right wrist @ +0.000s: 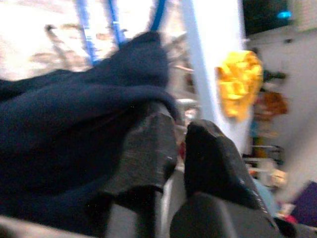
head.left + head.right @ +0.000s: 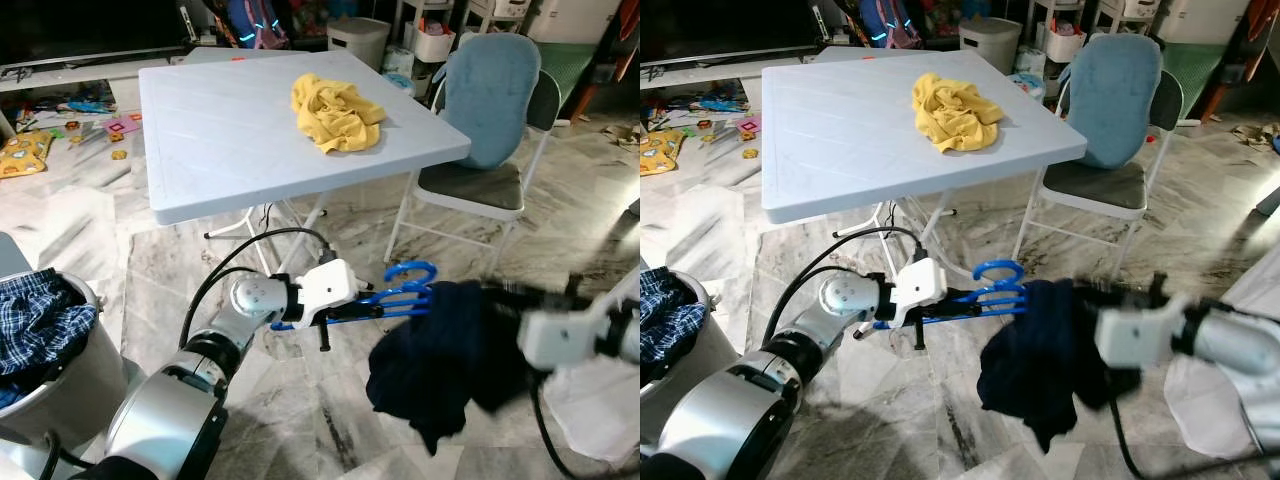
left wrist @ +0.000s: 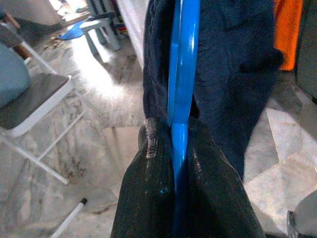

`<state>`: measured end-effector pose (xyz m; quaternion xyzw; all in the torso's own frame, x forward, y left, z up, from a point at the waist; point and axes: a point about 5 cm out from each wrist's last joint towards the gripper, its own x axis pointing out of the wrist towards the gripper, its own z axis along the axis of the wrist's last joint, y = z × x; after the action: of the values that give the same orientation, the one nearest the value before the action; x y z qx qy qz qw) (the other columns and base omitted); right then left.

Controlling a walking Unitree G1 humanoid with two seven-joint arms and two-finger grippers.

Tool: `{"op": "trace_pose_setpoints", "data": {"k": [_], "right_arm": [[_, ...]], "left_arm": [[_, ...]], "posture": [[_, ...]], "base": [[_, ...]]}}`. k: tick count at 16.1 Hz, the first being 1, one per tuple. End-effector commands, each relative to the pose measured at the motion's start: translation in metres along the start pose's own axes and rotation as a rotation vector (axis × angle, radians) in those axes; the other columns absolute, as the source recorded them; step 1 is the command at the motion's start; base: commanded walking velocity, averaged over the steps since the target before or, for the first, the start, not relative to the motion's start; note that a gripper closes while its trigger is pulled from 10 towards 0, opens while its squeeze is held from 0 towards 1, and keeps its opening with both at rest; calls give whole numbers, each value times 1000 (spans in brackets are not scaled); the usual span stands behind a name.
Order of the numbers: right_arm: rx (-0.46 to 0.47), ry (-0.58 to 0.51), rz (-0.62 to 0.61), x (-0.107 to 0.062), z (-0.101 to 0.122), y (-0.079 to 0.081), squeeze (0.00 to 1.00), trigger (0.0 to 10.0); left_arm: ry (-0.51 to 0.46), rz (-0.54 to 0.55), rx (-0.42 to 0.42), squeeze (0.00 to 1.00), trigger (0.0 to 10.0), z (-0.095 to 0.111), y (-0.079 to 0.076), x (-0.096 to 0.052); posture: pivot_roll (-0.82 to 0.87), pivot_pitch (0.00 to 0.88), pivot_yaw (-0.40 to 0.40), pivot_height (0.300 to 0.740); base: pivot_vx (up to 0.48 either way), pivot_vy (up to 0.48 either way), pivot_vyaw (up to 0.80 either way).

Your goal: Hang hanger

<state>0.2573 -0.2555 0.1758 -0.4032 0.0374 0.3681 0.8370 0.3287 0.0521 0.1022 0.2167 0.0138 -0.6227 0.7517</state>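
In front of the table (image 2: 200, 150), the left gripper (image 3: 179, 148) pinched the stiff, light hanger (image 2: 395, 292); the right gripper (image 1: 179, 144) was at its soft, floppy dark garment (image 2: 440, 360).

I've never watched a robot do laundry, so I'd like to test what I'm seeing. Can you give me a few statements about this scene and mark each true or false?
1. The left gripper is clamped on a blue hanger. True.
2. A dark blue garment hangs from the hanger. True.
3. The yellow cloth lies on the floor. False: it lies on the white table.
4. The chair beside the table is red. False: it is light blue with a grey seat.
5. The right gripper is at the dark garment. True.
6. The basket on the robot's left holds only yellow towels. False: it holds blue plaid cloth.
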Motion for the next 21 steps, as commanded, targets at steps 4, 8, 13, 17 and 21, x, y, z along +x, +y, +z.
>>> {"op": "trace_pose_setpoints", "data": {"k": [4, 8, 13, 17, 21], "right_arm": [[2, -40, -68, 13, 4, -6, 1000, 10000], [19, -62, -128, 23, 7, -6, 1000, 10000], [123, -49, -188, 39, 3, 8, 1000, 10000], [308, -21, -306, 54, -4, 21, 1000, 10000], [413, 13, -488, 75, -3, 28, 898, 10000]], "left_arm": [[-35, 74, -55, 0, 0, -1, 1, 0], [-27, 188, -137, 0, 0, -4, 8, 0], [-65, 325, -260, 0, 0, -5, 14, 1], [-91, 331, -265, 0, 0, 4, 20, 4], [-130, 308, -256, 0, 0, 12, 25, 3]], "posture": [[-30, 0, -52, 740], [-24, 0, -51, 740], [-19, 0, -50, 740], [-1, 0, -47, 740], [13, 0, -41, 740]], "base": [[0, 0, 0], [0, 0, 0], [0, 0, 0], [0, 0, 0], [0, 0, 0]]}}
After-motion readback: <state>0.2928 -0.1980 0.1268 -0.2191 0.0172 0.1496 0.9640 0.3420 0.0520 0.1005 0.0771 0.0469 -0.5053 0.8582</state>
